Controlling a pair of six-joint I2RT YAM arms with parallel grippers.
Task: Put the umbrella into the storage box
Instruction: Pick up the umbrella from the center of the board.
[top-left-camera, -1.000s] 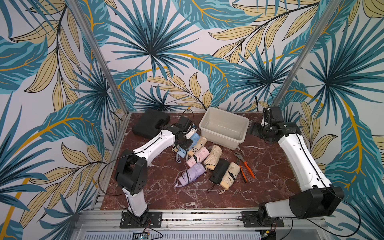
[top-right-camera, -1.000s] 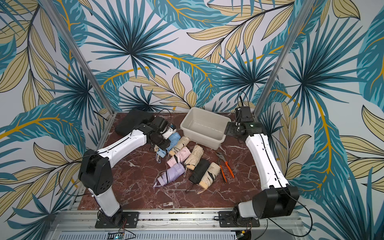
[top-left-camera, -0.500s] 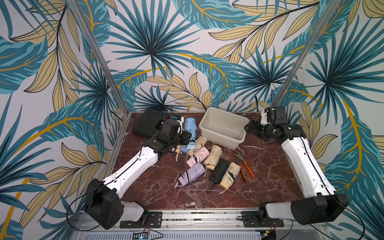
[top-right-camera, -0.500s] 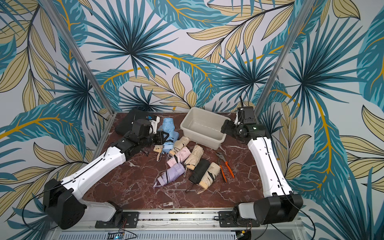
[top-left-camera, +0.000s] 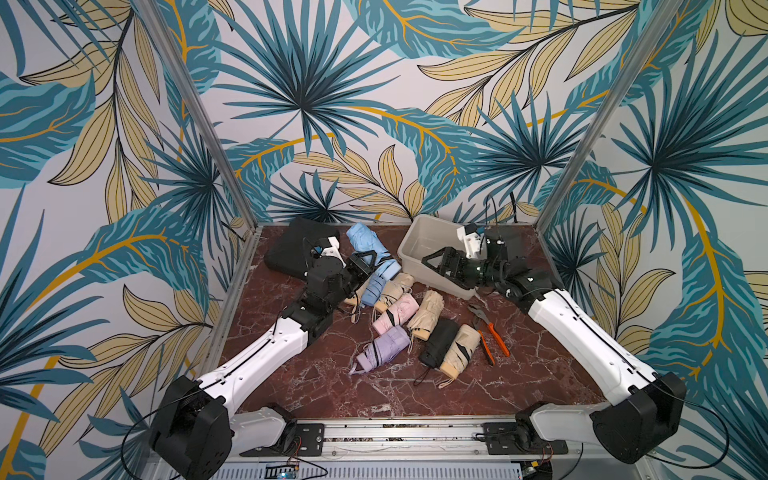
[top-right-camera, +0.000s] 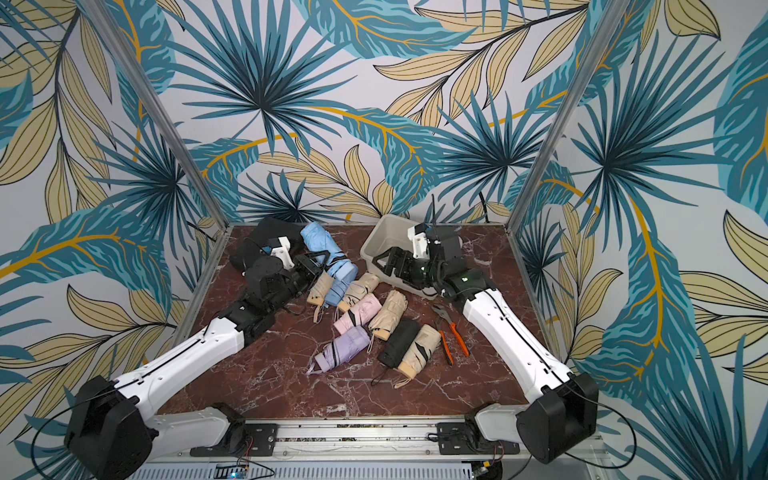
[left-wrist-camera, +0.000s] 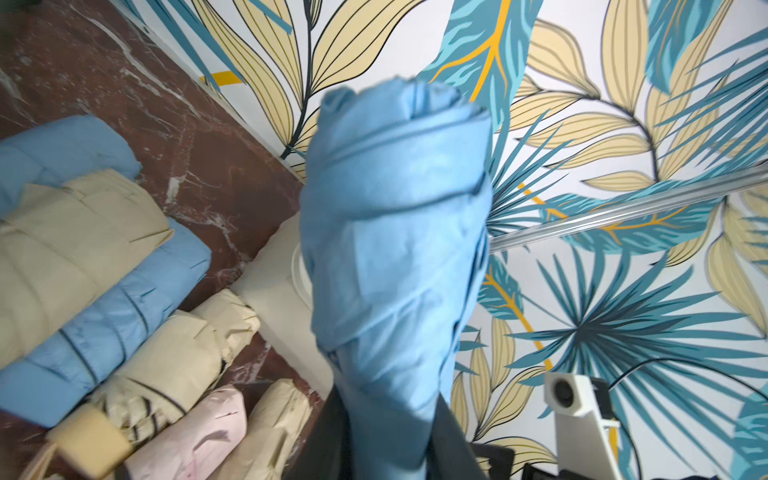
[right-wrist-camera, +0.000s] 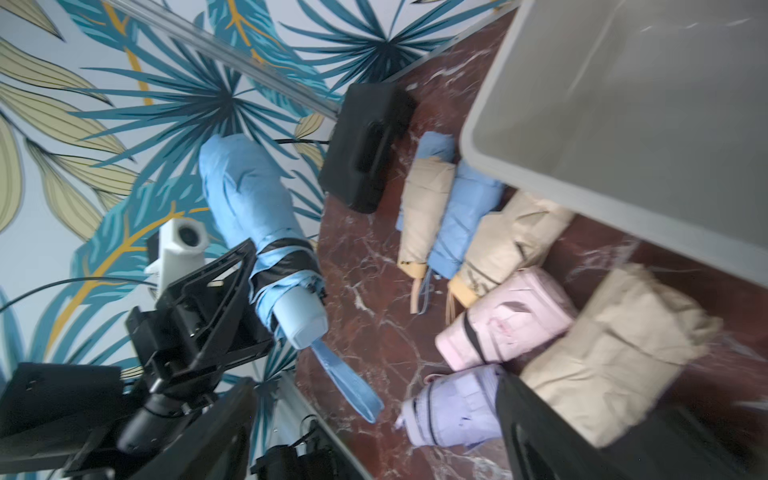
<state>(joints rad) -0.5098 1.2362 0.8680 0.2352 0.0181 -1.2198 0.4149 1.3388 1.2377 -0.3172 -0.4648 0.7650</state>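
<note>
Left gripper (top-left-camera: 367, 261) was clamped on the light-blue umbrella (top-left-camera: 365, 241), near its handle end where the black strap wraps it. The wrist loop (right-wrist-camera: 345, 374) hung free below the grip. The umbrella was up off the table (top-left-camera: 332, 382), tilted, with its canopy end pointing up and back toward the wall. It sat between the black hard case (top-left-camera: 291, 249) and the storage box (top-left-camera: 415, 237), beside the box and not over it.

Right gripper (top-left-camera: 430, 261) was spread wide with nothing in it, hanging at the box's near-left corner, fingers aimed at my left one. My right wrist and its camera covered the right part of the box opening in both top views, so that was the main obstruction. The left part of the opening was uncovered.

Clutter under and in front of the held umbrella:
- second blue umbrella (top-left-camera: 376, 286) lying with beige umbrellas (top-left-camera: 395, 286), the nearest of them just beside the box's near wall
- pink umbrella (top-left-camera: 395, 318), with the lilac umbrella (top-left-camera: 382, 345) nearer me
- black umbrella (top-left-camera: 436, 343), touching another beige one
- orange-handled pliers (top-left-camera: 490, 332) on the table near my right forearm, apart from the pile

The case stood at the back left, well apart from the box.
</note>
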